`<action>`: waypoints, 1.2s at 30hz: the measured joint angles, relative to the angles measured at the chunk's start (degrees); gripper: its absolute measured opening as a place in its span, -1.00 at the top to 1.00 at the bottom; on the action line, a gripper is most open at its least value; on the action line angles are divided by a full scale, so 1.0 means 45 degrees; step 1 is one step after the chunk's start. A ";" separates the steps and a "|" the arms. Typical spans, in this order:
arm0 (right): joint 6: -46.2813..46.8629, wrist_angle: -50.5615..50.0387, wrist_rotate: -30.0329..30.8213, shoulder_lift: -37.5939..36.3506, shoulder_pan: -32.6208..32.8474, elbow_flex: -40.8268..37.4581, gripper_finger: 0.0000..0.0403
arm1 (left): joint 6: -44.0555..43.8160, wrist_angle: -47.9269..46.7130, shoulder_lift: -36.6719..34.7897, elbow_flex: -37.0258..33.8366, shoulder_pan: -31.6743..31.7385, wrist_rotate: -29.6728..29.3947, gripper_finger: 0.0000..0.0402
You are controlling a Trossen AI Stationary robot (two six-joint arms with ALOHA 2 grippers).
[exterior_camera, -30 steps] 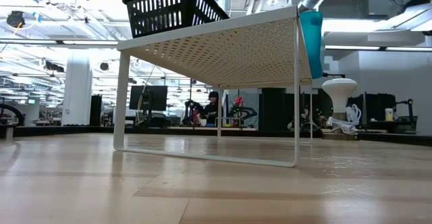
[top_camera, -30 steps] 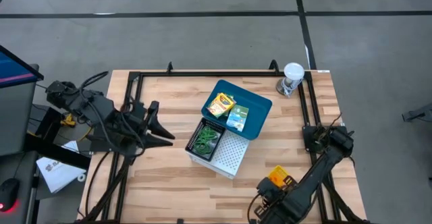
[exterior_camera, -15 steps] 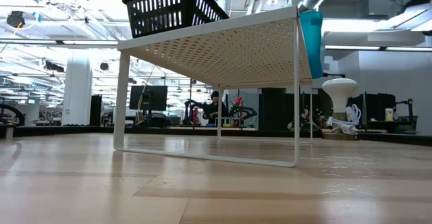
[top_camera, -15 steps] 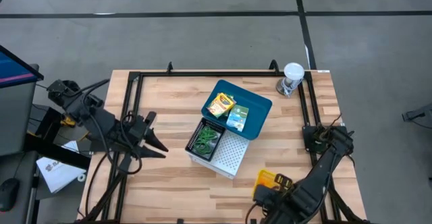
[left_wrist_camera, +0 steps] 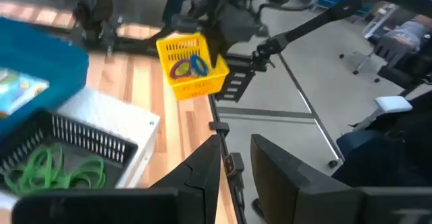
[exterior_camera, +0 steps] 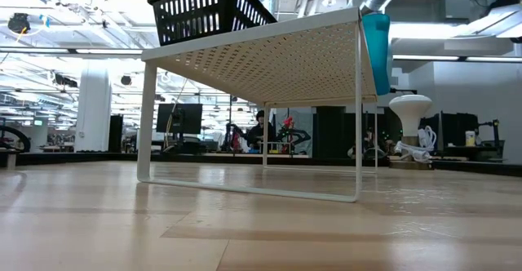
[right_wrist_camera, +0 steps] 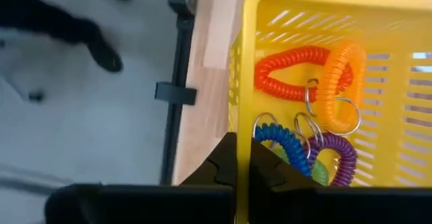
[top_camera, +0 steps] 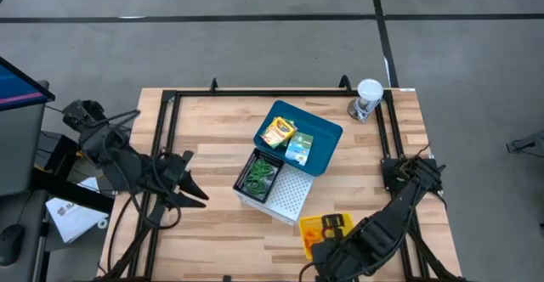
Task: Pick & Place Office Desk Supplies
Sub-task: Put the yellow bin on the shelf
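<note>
**Wooden worktable with a yellow basket carried in from the near edge**

Wooden tabletop [top_camera: 212, 138] is shown from above, framed by black rails; nearest, at the front edge, the right gripper [top_camera: 316, 246] is seen clamped shut on the rim of a small yellow basket [top_camera: 322, 228], in which coiled loops [right_wrist_camera: 307, 109] in red, orange, blue and purple lie; the right arm is folded low along the table's right side. At the left edge the left gripper [top_camera: 197, 199] is held narrowly parted and empty, pointed toward the centre. Farther in, the white perforated shelf [top_camera: 293, 195] carries a black basket [top_camera: 258, 175] of green loops [left_wrist_camera: 50, 171] and a blue tray [top_camera: 327, 133] holding a crayon box [top_camera: 278, 131] and a green card box [top_camera: 299, 148]; farthest, a lidded cup [top_camera: 368, 97] stands at the back corner. The basket is best kept level and lowered onto bare wood or shelf before release, so that no loop is spilled.
</note>
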 joint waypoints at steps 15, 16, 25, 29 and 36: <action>-0.8371 -0.0212 -0.0273 0.0010 -0.0112 -0.0005 1.00 | -0.3573 0.5084 0.0019 -0.4138 -0.1408 -0.1634 0.62; -0.8912 -0.0237 -0.0267 0.0010 -0.0115 -0.0005 1.00 | -0.3618 0.5671 0.0019 -0.4347 -0.1528 -0.1766 0.62; -1.2316 -0.0436 -0.0191 0.0010 -0.0974 -0.0005 1.00 | -0.3585 0.8179 0.0015 -0.4977 -0.2692 -0.3071 0.62; -1.3250 -0.0436 0.0385 0.0010 -0.1589 -0.0005 1.00 | -0.3580 0.8199 0.0015 -0.4977 -0.3065 -0.3677 0.62; -1.5718 -0.0419 0.1453 0.0010 -0.2326 -0.0010 1.00 | -0.3583 0.8281 0.0015 -0.4977 -0.3331 -0.3826 0.62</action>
